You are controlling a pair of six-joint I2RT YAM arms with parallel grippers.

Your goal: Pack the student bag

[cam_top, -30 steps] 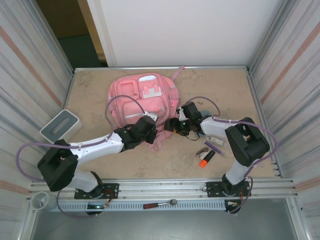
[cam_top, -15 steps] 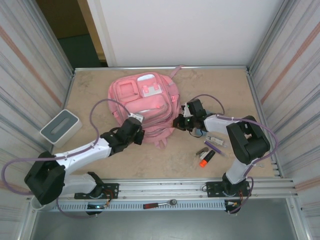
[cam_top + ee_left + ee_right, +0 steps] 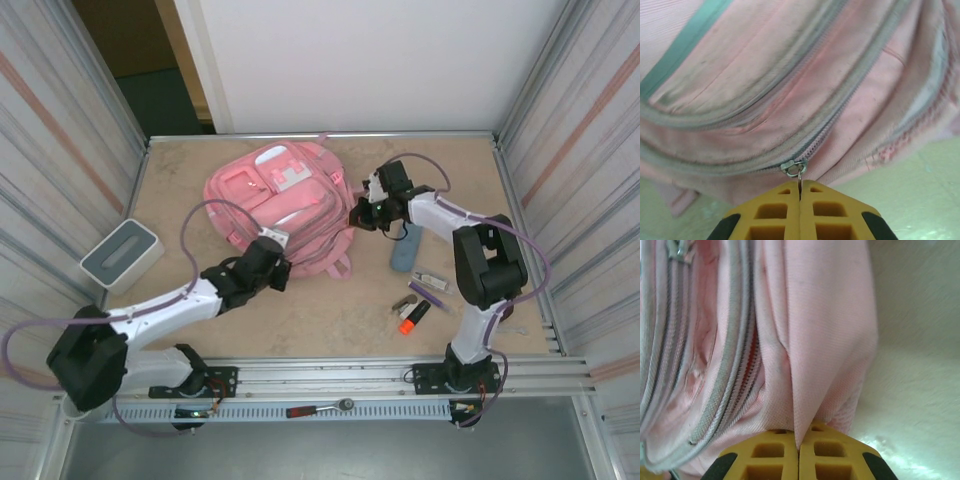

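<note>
**A:** Where does the student bag point(image 3: 285, 200) lie?

**B:** Flat on the bench point(image 3: 470, 190), far and a little left of centre, front pockets up.

**A:** And who has it?

**B:** Both arms. The left gripper point(image 3: 800, 186) sits at the bag's near edge, jaws pressed together on the ring of the zip pull point(image 3: 796, 168). The right gripper point(image 3: 799, 436) is at the bag's right side, clamped on a fold of the pink fabric.

**A:** Why hold it like that?

**B:** I'd judge the right one anchors the cloth so the zip can run when the left one draws the pull. The zip looks partly open already, to the right of the pull.

**A:** What differs from half a second ago?

**B:** The right gripper has gone farther away, taking the bag's right side with it; the bag now lies more spread and turned. A blue-grey case point(image 3: 403, 250) now shows just right of the bag. The orange marker point(image 3: 414, 317) and the grey-white box point(image 3: 122, 250) stay put.
</note>
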